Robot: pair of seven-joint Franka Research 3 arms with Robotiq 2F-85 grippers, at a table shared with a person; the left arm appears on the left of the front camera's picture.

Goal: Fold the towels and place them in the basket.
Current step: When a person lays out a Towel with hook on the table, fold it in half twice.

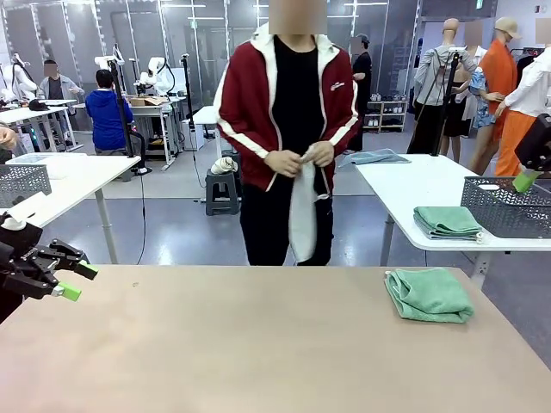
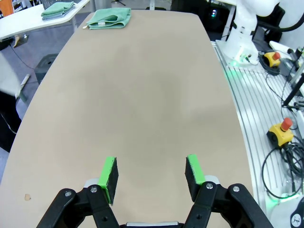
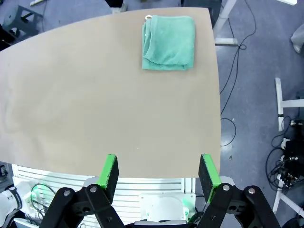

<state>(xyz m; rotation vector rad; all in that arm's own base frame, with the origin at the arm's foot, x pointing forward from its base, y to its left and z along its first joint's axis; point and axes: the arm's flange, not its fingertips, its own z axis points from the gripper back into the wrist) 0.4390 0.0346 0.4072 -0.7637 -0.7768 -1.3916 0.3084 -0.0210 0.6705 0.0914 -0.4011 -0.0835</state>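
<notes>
A sea-green towel lies folded on the right side of my tan table; it also lies at the far end in the left wrist view and in the right wrist view. Across the table a person holds a cream-white towel hanging from both hands. My left gripper hovers open over the table's left edge, nothing between its pads. My right gripper is raised at the right edge, open and empty, well back from the green towel. The basket is on the neighbouring table at right.
A neighbouring white table at right carries a grey mesh crate and a folded green towel. Another mesh crate sits on a table at left. Cables and an emergency stop lie beside my table.
</notes>
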